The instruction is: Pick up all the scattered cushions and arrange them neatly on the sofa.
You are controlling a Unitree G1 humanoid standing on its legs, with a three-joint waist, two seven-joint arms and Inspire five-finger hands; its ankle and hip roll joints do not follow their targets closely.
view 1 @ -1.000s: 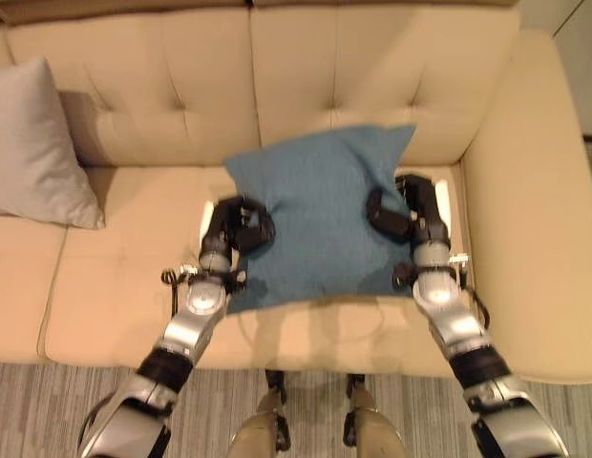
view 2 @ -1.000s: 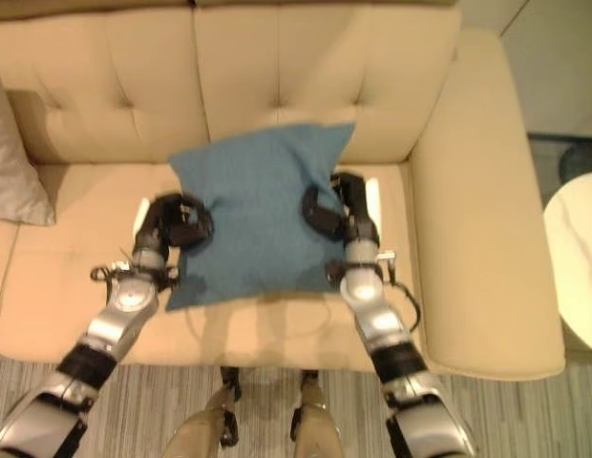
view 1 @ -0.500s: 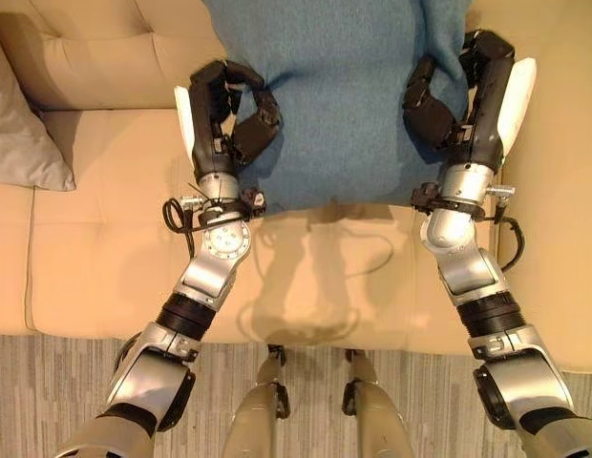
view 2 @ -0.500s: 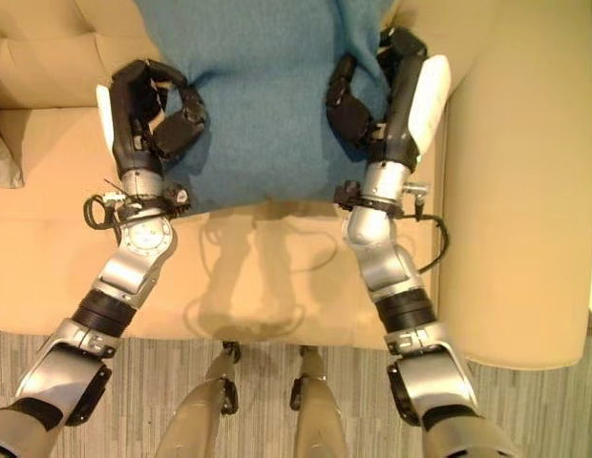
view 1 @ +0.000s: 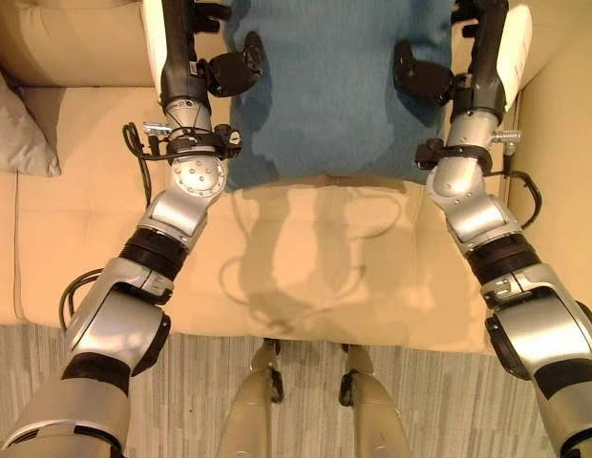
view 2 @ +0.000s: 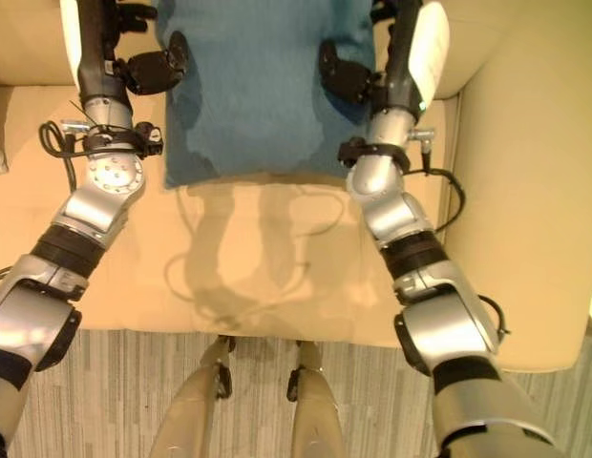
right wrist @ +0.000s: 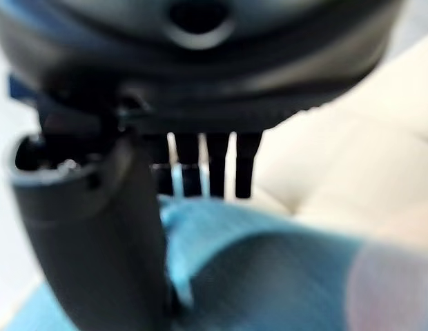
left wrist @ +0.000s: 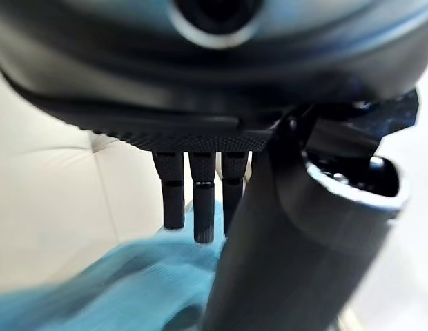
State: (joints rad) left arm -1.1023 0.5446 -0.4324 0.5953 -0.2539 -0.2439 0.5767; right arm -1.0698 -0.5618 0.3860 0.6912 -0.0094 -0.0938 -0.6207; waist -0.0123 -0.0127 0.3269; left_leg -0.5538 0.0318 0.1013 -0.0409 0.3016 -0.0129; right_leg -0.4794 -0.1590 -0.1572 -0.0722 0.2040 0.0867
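Blue fabric is showing in the middle of the head views: the blue cushion point(view 1: 329, 91) is lying against the backrest of the beige sofa point(view 1: 76, 229), its lower edge running side to side above the seat and its upper part running past the top of the view. The left hand point(view 1: 186, 48) is pressing its left side, fingers straight and thumb resting on the cloth; the right hand point(view 1: 468, 57) is doing the same on the other side, open too. A grey cushion point(view 1: 14, 129) is leaning at the sofa's far left
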